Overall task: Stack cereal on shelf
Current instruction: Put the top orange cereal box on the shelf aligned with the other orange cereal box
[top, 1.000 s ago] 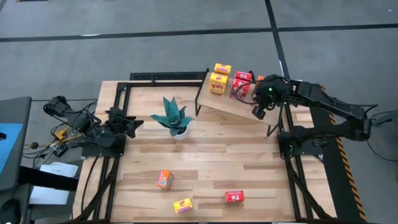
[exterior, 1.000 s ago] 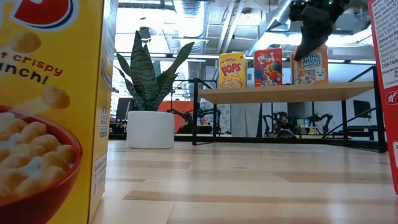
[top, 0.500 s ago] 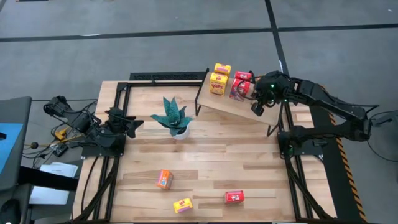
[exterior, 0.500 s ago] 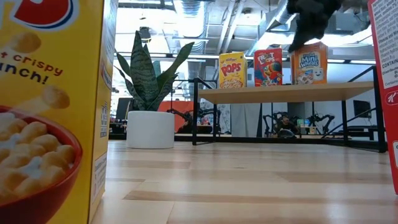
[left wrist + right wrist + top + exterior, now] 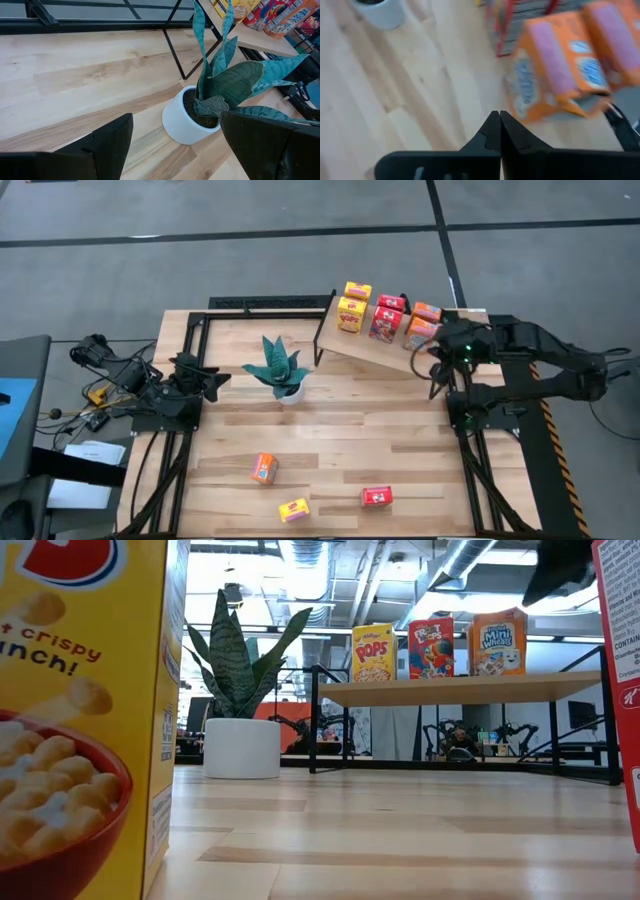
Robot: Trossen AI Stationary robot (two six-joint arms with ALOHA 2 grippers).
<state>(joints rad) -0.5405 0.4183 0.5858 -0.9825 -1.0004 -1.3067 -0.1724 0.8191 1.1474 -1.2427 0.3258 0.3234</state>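
Six cereal boxes stand on the shelf (image 5: pixel 385 350) in pairs: yellow (image 5: pixel 352 314), red (image 5: pixel 385 326) and orange (image 5: pixel 419 332). The low view shows them upright in a row: yellow (image 5: pixel 373 653), red (image 5: pixel 431 648), orange (image 5: pixel 498 642). An orange box (image 5: pixel 264 468), a yellow box (image 5: pixel 294 510) and a red box (image 5: pixel 377 497) lie on the table near its near edge. My right gripper (image 5: pixel 436 363) is shut, just right of the orange pair (image 5: pixel 555 75), and touches nothing. My left gripper (image 5: pixel 215 380) waits open at the table's left side.
A teal plant in a white pot (image 5: pixel 282 372) stands between the left arm and the shelf, and shows close ahead in the left wrist view (image 5: pixel 192 120). A black frame (image 5: pixel 260 303) runs along the table's far edge. Bare wood (image 5: pixel 350 430) spans the table's middle.
My right gripper has left the top of the near orange box on the shelf, risen and drawn back toward the table's right edge. The orange pair, covered by the arm before, now stands in plain view on the shelf.
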